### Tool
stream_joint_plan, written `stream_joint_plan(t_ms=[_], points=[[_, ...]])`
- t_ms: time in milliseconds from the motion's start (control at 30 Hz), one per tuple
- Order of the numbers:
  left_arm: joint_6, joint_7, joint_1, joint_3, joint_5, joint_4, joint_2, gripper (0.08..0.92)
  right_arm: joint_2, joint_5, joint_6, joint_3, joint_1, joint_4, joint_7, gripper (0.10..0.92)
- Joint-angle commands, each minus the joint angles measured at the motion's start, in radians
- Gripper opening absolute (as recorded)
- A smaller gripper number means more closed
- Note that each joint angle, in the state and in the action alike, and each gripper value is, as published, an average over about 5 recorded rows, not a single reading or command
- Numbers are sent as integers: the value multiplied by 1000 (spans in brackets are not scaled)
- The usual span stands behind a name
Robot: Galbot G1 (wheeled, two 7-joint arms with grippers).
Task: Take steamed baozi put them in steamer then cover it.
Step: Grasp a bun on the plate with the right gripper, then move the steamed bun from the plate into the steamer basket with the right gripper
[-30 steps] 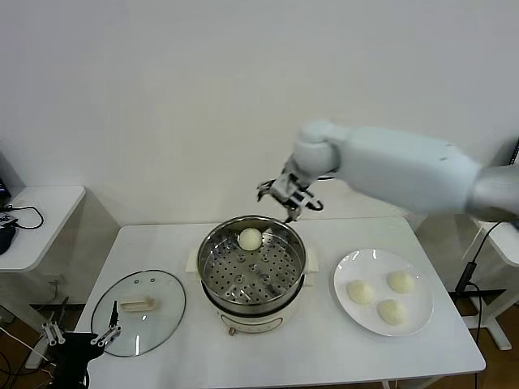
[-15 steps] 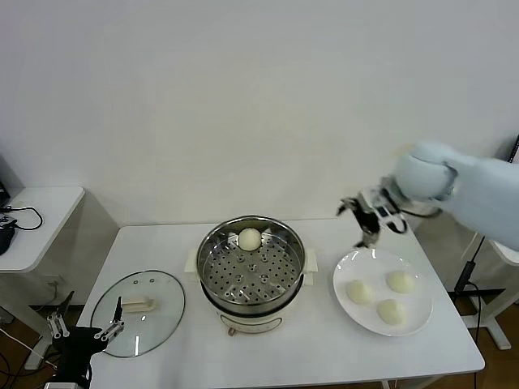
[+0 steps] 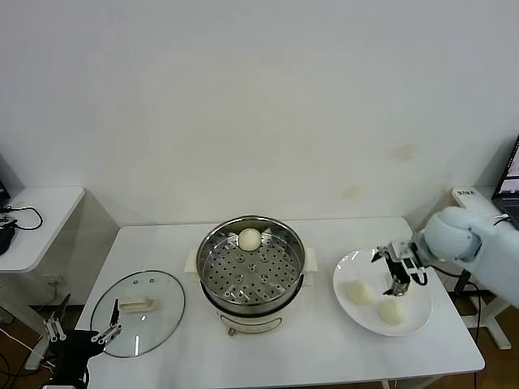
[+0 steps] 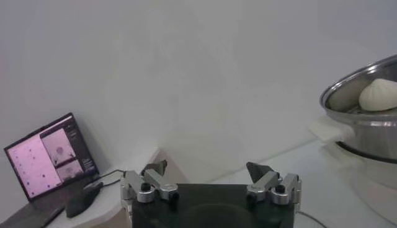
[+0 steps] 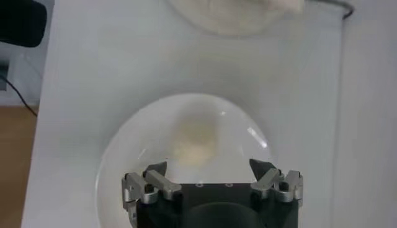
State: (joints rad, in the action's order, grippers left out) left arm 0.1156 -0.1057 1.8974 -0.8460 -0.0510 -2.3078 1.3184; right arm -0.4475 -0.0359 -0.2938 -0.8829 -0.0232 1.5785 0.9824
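Head view: the right gripper (image 3: 396,271) hangs over the flat white plate (image 3: 422,318), jaws spread wide and holding nothing, just above the far bun of the three small round cream-white steamed baozi; the other two lie at (image 3: 360,292) and (image 3: 392,311). A fourth baozi (image 3: 250,239) already sits at the far edge of the round shiny stainless-steel steamer basket (image 3: 212,279), seated in its cream-white pot base on the white table (image 3: 324,356). The round clear glass cover (image 3: 166,312) with cream oblong handle lies flat on the table, well apart on the robot's left. The left gripper (image 3: 81,334) waits well above the table near it, jaws open and empty.

Right wrist view: one bun (image 5: 194,141) shows on the plate roughly midway between the open fingertips (image 5: 156,168).

The step in hand appears to be picking the second bun. A good grasp likely needs the jaws centred on the bun's widest part, a straight descent, and a gentle close, since soft dough probably dents or slips under a hard squeeze.
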Motion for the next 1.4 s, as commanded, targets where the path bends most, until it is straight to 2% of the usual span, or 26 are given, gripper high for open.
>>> stream_joint_plan(t_ms=[33,600,700,1067,1400], points=[[0,0,1,-3,0,-1,0,823,-80,-59,-11,85,147,-104,-16,823],[3,2,-4,-15,-2,7,2,823,-235,-68,-7,85,154,-219,-52,823],[3,2,-5,-18,-1,9,1,823,-240,-80,-20,77,152,-221,-46,805],[3,1,-6,-20,1,9,2,823,-220,-84,-36,77,138,-212,-13,613],[4,1,-7,-20,1,7,1,823,-94,4,-40,43,-92,-120,65,605]])
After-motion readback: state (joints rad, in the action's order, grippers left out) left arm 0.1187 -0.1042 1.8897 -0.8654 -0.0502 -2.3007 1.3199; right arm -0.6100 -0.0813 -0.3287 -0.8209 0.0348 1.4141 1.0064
